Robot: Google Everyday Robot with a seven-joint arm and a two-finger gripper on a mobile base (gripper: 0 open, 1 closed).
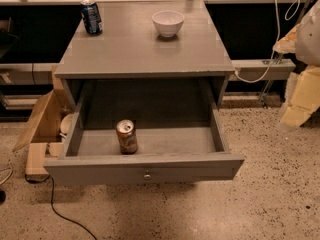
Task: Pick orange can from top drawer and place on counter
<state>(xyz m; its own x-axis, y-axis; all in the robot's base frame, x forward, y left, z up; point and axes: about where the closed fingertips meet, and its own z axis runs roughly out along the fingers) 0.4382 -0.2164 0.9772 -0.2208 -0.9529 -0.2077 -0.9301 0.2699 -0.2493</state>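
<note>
The orange can (127, 137) stands upright inside the open top drawer (145, 170), near the front panel and a little left of the middle. The drawer is pulled fully out, with its small metal knob (147, 175) in the middle of the front. The counter (142, 39) is the grey top of the cabinet above it. My gripper (299, 96) is a pale cream shape at the right edge of the view, to the right of the cabinet and well away from the can. It holds nothing that I can see.
A dark blue can (91, 17) stands at the counter's back left and a white bowl (168, 23) at its back middle. An open cardboard box (42, 124) lies on the floor to the left of the drawer. White cables (260, 69) hang at the right.
</note>
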